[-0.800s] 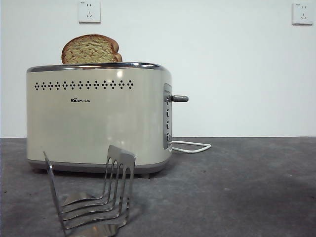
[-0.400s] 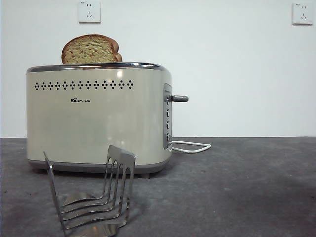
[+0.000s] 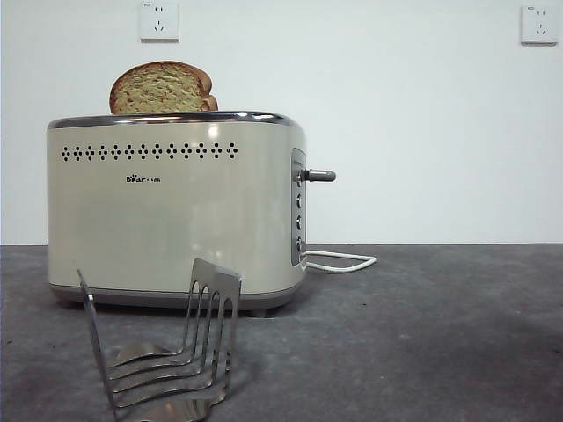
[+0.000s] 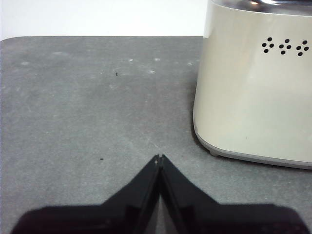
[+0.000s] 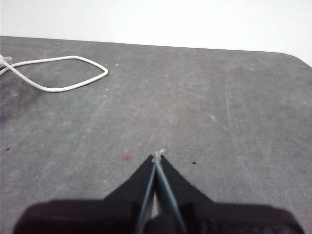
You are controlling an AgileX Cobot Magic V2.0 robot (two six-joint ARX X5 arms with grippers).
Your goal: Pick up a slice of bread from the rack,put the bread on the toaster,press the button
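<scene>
The slice of bread [image 3: 162, 88] stands upright in the top of the cream toaster [image 3: 176, 211], its domed crust sticking out above the chrome rim. The toaster's grey lever button [image 3: 318, 175] juts from its side panel. In front of the toaster stands the silver rack [image 3: 163, 347] with nothing in its slots. My left gripper [image 4: 159, 157] is shut and holds nothing, low over the table beside a corner of the toaster [image 4: 253, 83]. My right gripper [image 5: 157, 155] is shut and holds nothing, over bare table. Neither arm shows in the front view.
A white power cord [image 3: 341, 260] loops on the dark grey table [image 3: 422, 334] beside the toaster, also seen as the cord [image 5: 58, 73] in the right wrist view. Two wall sockets [image 3: 159, 19] sit high on the white wall behind.
</scene>
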